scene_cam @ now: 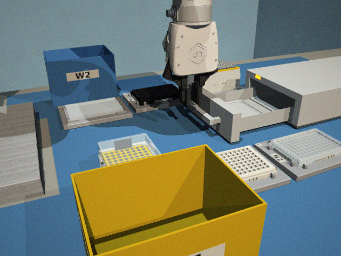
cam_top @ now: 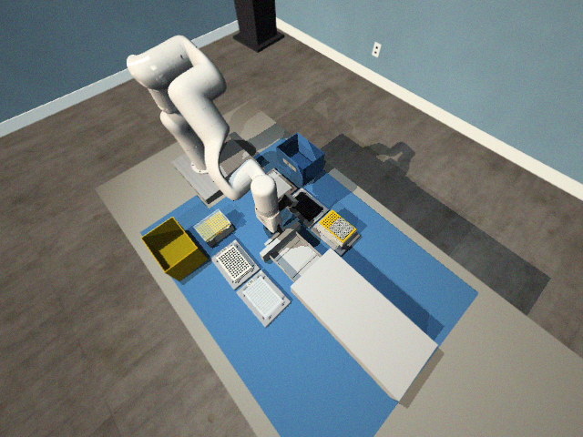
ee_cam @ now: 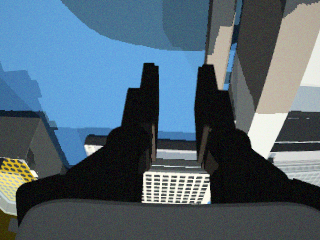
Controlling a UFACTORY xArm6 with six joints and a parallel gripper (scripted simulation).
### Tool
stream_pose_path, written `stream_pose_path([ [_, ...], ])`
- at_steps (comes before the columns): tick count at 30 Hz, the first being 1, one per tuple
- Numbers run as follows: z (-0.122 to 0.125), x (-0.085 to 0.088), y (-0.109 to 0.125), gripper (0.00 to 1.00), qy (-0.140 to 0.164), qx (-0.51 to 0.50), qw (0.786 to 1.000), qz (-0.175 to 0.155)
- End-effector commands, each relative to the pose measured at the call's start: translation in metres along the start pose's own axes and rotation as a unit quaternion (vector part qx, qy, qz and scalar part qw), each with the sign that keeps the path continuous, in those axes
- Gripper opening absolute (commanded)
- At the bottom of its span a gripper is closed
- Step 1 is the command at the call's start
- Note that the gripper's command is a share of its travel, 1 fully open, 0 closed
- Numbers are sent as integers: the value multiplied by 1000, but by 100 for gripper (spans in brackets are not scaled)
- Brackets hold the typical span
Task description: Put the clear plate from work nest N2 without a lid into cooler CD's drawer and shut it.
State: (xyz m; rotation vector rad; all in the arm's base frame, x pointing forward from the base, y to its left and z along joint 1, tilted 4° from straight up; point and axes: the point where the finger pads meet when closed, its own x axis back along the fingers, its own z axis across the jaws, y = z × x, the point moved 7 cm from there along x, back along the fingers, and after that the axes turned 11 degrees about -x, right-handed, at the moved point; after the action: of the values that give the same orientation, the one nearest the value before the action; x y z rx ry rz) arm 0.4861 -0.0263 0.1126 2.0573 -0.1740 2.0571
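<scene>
The clear plate (scene_cam: 302,145) sits lidless on nest N2 at the front right, and also shows in the top view (cam_top: 261,297). The grey cooler CD (scene_cam: 297,88) has its drawer (scene_cam: 248,110) pulled partly out, with an empty floor. Its amber lamp (scene_cam: 258,77) is lit. The bar handle (scene_cam: 205,116) runs across the drawer's front. My gripper (scene_cam: 189,103) points down just above and behind the handle's far end. Its fingers are nearly shut with a narrow gap, and a white well plate and blue mat show between them. The handle lies to their right in the wrist view.
A white well plate (scene_cam: 245,162) stands beside N2. A lidded tip box (scene_cam: 126,151) and a yellow bin (scene_cam: 165,204) are in front. The blue bin W2 (scene_cam: 79,74), a lidded plate (scene_cam: 93,109), a black plate (scene_cam: 155,95) and a yellow rack (scene_cam: 225,74) stand behind the gripper.
</scene>
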Motion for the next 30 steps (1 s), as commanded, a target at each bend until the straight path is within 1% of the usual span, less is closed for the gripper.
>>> stream_pose_path([
  [1,2,7,0,21,3,0,1000,1],
  [30,2,52,0,21,3,0,1000,1],
])
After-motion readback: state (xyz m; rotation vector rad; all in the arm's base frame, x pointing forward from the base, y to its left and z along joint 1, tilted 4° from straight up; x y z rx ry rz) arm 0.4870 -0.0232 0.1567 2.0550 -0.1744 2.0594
